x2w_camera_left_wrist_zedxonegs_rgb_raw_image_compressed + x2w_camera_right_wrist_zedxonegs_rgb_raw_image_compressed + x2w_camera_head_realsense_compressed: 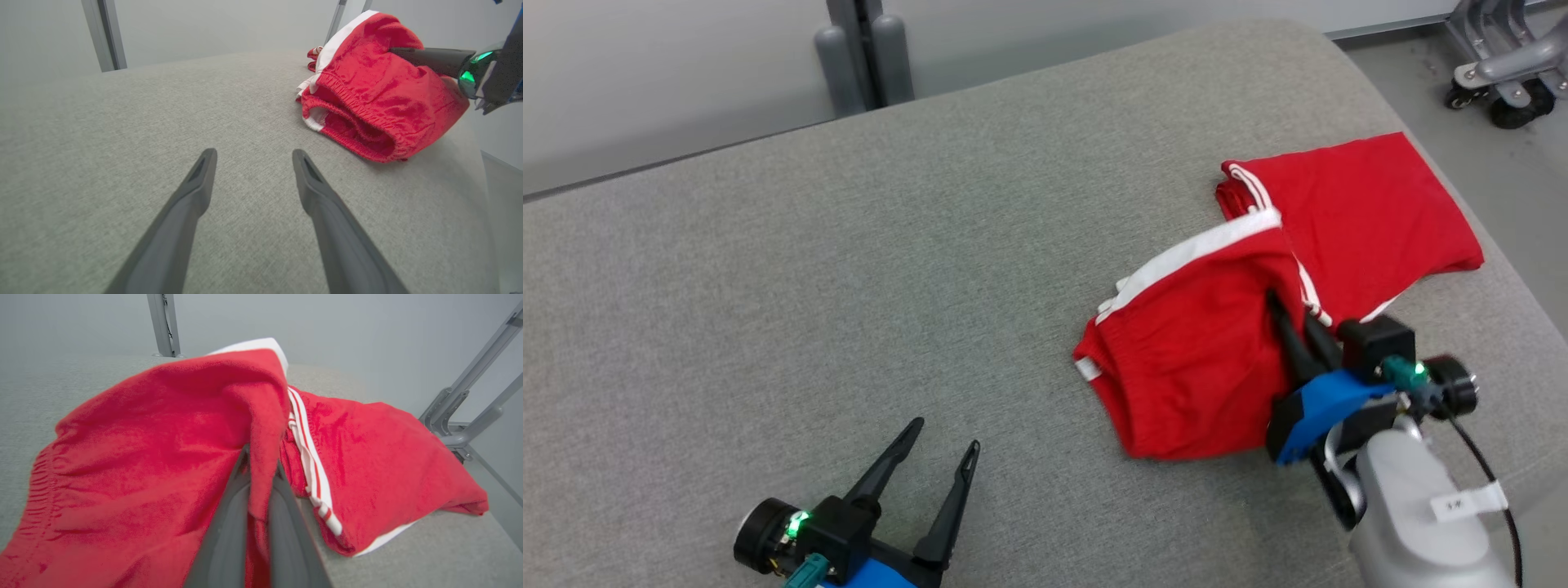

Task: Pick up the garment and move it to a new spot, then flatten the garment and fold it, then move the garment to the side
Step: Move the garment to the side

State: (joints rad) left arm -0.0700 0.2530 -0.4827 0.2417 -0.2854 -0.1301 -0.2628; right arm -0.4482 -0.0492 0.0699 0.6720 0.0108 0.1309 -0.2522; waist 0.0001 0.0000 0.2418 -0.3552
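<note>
The red shorts [1201, 343] lie bunched at the right side of the grey padded table [849, 286], one fold pinched tight by the right gripper [1290, 306] (the left gripper [945, 434], spread wide and empty, is near the table's front edge).

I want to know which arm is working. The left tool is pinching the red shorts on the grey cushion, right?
No, it is the right tool that is pinching the red shorts on the grey cushion. The right wrist view shows red cloth clamped in its grip. The left tool is open, apart from the shorts.
</note>
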